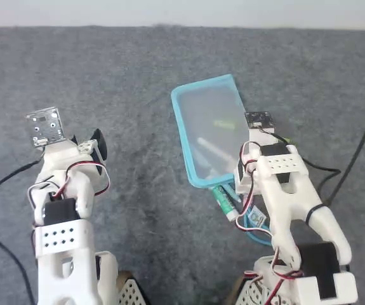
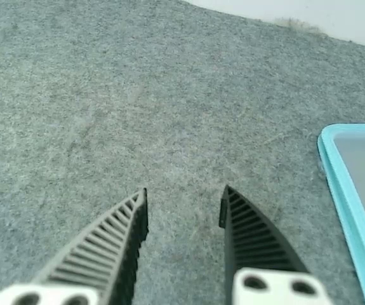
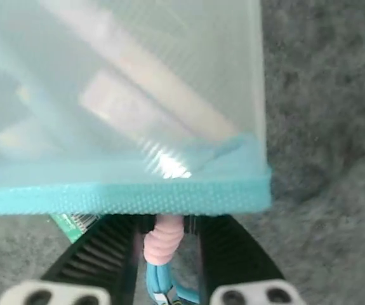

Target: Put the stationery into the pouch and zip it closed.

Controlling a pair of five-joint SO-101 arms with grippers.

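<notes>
- The pouch (image 1: 211, 121), translucent with a teal border, lies flat on the grey carpeted table (image 1: 138, 76). It sits in front of the right arm, with one short end toward that arm.
- Through the pouch wall, the high view shows a pale stick-shaped item (image 1: 211, 147) and a yellow-green item (image 1: 230, 125) inside.
- A green-and-white glue stick lies at the pouch's near end, partly under the teal edge, with its white tip pointing toward the arm bases.
- The right gripper (image 3: 166, 219) sits directly at that near end, with the teal edge band just beyond its fingertips.
- The right jaws are set narrow and hold a pink ribbed piece (image 3: 163, 243) upright between them. Its top end meets the underside of the teal band.
- A blue cord (image 3: 160, 279) runs below the pink ribbed piece, between the jaws and toward the wrist.
- The left gripper (image 2: 185, 190) hovers over bare carpet, well apart from the pouch's long side.
- The left jaws are moderately spread, with nothing between them. One teal corner of the pouch appears off to one side in the left wrist view.
</notes>
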